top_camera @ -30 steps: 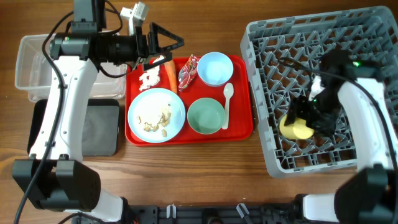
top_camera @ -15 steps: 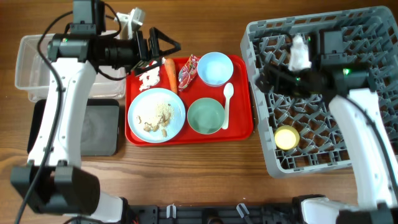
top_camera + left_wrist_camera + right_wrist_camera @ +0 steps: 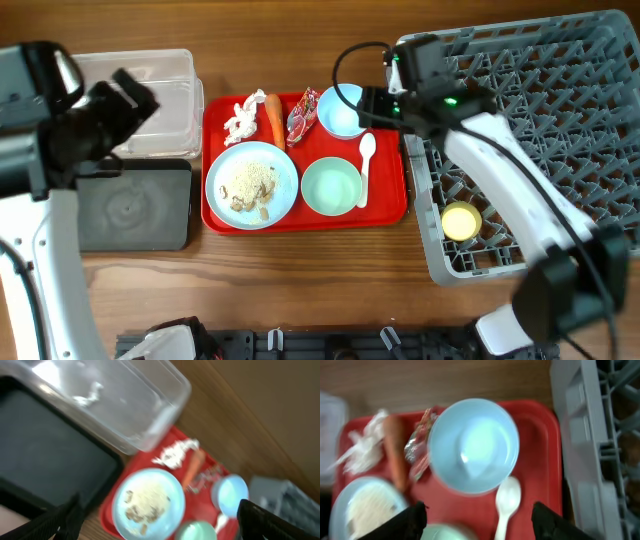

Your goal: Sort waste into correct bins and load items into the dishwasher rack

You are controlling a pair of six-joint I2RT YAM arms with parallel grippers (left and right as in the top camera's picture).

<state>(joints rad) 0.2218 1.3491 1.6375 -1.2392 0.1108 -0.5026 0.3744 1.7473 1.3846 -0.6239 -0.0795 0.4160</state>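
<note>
**Right pincer poised over the blue bowl**

Overhead view. The right pincer [image 3: 375,105] hung open and empty at upper centre, at the right edge of the blue bowl [image 3: 343,110]. The bowl sat in the upper right corner of the red tray [image 3: 390,212]. The wrapper [image 3: 301,115] lay just beside the bowl's left side, and the spoon [image 3: 364,165] just below it. The cup [image 3: 460,221] lay in the lower left of the rack [image 3: 560,80]. The left pincer [image 3: 128,98], also open and empty, hovered by the tub [image 3: 170,120] at upper left.

The step in hand was probably the bowl's pickup. It would go best with a pinch on the rim's right side, one finger inside and one outside, clear of wrapper and spoon. The bowl should then rise above the tray lip and rack wall before being seated between pegs, apart from the cup.
</note>
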